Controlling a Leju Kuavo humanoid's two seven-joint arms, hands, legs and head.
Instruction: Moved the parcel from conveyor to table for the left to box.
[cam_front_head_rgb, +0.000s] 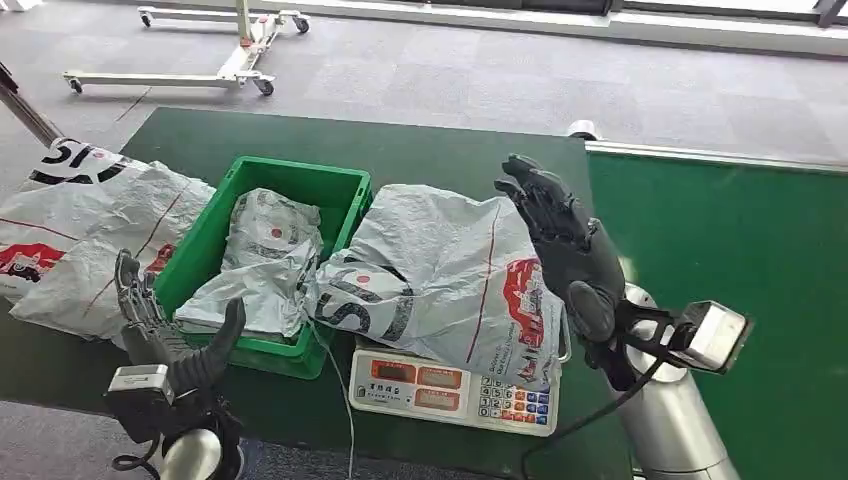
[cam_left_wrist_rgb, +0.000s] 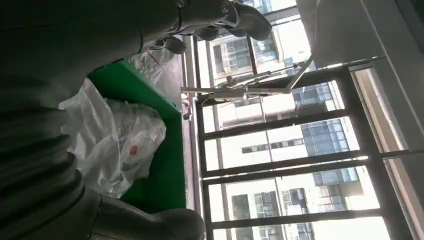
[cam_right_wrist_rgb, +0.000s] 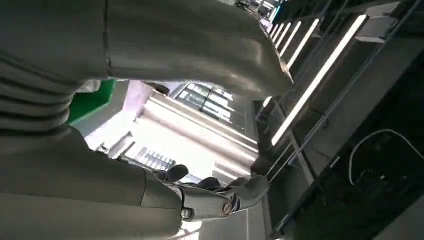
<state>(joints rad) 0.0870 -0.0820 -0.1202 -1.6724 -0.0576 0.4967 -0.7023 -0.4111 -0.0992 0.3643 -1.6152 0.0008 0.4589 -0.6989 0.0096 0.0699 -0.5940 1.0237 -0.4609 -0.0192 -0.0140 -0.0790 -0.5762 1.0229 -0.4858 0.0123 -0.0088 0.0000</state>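
A grey plastic-wrapped parcel (cam_front_head_rgb: 440, 275) lies across the small weighing scale (cam_front_head_rgb: 452, 392) at the near edge of the dark green table (cam_front_head_rgb: 440, 150), draped so that its near end covers most of the scale's platform and only the keypad and displays peek out. That placement makes sense: the scale sits between the conveyor (cam_front_head_rgb: 740, 260) on the right and the green crate (cam_front_head_rgb: 262, 255) on the left, so a parcel dropped here is within reach of either arm.

The right hand (cam_front_head_rgb: 565, 245) hovers just beside the parcel's right edge, fingers spread and pointing away toward the far side, holding nothing; it looks released, as though its share of the job is finished. The left hand (cam_front_head_rgb: 165, 335) stands at the near left corner of the crate, fingers apart and upright, also empty, seemingly waiting to take over the boxing.

The crate already holds another crumpled parcel (cam_front_head_rgb: 262, 262), which the left wrist view shows bunched against the green wall. A larger white mail bag (cam_front_head_rgb: 85, 235) lies on the table to the crate's left. Whether the right hand's fingertips touch the parcel I cannot quite tell from this angle. Far off on the floor stands a wheeled white frame (cam_front_head_rgb: 225, 45).
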